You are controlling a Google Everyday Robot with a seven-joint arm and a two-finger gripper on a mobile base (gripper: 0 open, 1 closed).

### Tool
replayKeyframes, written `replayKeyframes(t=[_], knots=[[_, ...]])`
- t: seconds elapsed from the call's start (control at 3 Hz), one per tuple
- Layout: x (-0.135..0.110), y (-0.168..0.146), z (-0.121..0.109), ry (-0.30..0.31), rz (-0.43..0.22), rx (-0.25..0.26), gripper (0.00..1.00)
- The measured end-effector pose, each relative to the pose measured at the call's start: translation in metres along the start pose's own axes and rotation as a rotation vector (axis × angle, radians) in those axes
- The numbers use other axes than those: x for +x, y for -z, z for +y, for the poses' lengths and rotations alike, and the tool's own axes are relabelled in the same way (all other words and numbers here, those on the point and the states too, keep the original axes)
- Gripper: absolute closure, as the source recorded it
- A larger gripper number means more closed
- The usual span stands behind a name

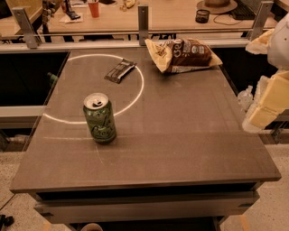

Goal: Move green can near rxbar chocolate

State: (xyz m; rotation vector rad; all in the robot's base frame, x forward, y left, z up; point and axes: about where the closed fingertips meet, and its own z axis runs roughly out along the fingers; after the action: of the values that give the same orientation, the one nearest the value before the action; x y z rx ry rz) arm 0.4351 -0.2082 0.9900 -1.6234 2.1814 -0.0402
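Note:
The green can stands upright on the grey table, at the left front, on the edge of a white circle marked on the top. The rxbar chocolate, a flat dark wrapper, lies inside the circle's far side, well behind the can. My gripper is a cream-coloured shape at the right edge of the camera view, beyond the table's right side and far from both things. It holds nothing that I can see.
A large tan-and-brown snack bag lies at the table's back right. A rail with metal posts runs behind the table, and a wooden desk with a red cup stands beyond it. A plastic bottle sits off the right edge.

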Motion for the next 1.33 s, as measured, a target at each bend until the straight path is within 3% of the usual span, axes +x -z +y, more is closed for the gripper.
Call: replayKeyframes(t=[0.33,0.67,1.33], knots=[[0.018,-0.029,0.003,-0.097,-0.154,-0.071,0.00],[0.020,-0.049,0.016,-0.076,-0.349,-0.098,0.00],[-0.039,-0.049,0.060,-0.033,-0.747,-0.171,0.00]])
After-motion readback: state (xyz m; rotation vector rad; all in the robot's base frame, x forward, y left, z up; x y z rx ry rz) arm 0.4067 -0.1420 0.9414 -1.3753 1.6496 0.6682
